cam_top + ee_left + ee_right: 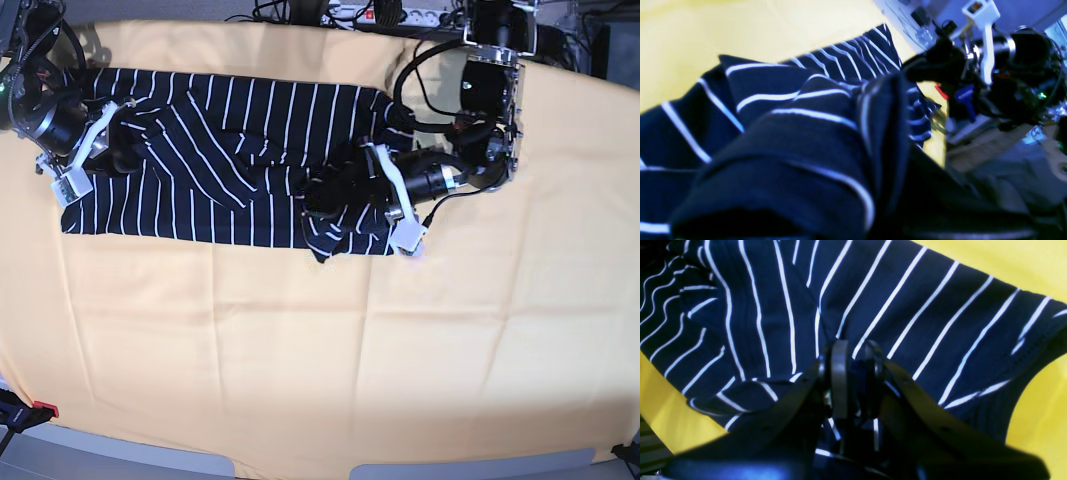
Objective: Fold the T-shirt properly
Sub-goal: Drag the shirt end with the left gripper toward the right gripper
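Folding is under way but far from complete. One T-shirt (pixel 200 150) lies across the far half of the tabletop (pixel 320 360), spread as a long horizontal band on the yellow-orange cloth (pixel 500 330) that covers the surface. Its left portion lies fairly flat, while its right portion is bunched and lifted into creased folds.

Two grippers are at work, one at each end of the garment. The right gripper (pixel 853 366), at the left end of the band in the base view, has its jaws part open; the right wrist view shows cloth beyond the two pads. The left gripper (pixel 335 190), at the right end, is buried in gathered fabric; its jaws are not visible, but they are judged closed, and the fabric draped over them in the left wrist view suggests they hold the T-shirt.

Remaining work, as a judgement: neat final folds, with edges aligned and wrinkles flattened. No compact folded shape exists yet.

Count: one T-shirt, one cloth, two grippers.
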Robot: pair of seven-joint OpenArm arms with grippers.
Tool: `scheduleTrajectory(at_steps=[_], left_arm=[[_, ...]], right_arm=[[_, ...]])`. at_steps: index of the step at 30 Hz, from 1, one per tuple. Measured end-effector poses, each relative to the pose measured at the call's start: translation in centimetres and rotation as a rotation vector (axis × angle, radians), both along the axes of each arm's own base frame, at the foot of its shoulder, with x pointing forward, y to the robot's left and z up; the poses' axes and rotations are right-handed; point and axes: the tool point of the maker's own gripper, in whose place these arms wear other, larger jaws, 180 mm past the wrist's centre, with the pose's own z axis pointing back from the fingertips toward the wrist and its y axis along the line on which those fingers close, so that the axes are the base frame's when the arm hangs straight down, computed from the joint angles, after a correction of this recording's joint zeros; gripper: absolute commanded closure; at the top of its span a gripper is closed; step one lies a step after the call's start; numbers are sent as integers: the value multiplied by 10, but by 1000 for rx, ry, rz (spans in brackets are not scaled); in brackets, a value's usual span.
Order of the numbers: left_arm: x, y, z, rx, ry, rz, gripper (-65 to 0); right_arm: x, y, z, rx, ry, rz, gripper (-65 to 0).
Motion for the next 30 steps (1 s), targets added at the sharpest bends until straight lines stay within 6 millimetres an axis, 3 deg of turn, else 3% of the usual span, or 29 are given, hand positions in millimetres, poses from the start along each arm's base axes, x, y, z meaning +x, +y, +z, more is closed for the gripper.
scheduleTrajectory(at_steps=[8,9,12,13,14,19,22,25,27,30], left_arm=[[0,-18,-3,4,-3,3,0],[-2,-19,-2,-6,6,-9,-50],[-9,-22,14,-109,36,-47,-331],[-11,-23,18,-137,42,-57,-389],[-12,-23,22,-162,47,-66,-408],[-8,-22,36,-211,24,-74,-405],[-1,-10,54,-286,0,-37,-405],[7,5,58,-293,-17,10,-405],[5,6,55,-277,-12,-1,-405],[-12,-7,38,-190,25,-95,-405]], right_arm=[[0,0,0,0,0,0,-124],[0,0,0,0,0,0,-124],[0,0,0,0,0,0,-124],[0,0,0,0,0,0,-124],[0,0,0,0,0,0,-124],[0,0,0,0,0,0,-124],[0,0,0,0,0,0,-124],[0,0,0,0,0,0,-124],[0,0,0,0,0,0,-124],[0,0,0,1,-1,0,-124]])
